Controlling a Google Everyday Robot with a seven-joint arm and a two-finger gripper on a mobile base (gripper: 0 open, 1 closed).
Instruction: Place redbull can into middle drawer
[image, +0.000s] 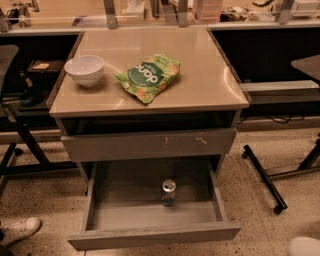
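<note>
Camera view kept the gripper out of frame, with only a pale sliver of arm (305, 247) at the bottom right corner, so its state couldn't be told. The can (168, 192) stood upright mid-floor in the open drawer (150, 235). Placing looked done; next, keep clear.

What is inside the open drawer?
Only a drink can, upright on the drawer floor. The rear part is covered by the scratched drawer front above. The gripper is not in view.
</note>
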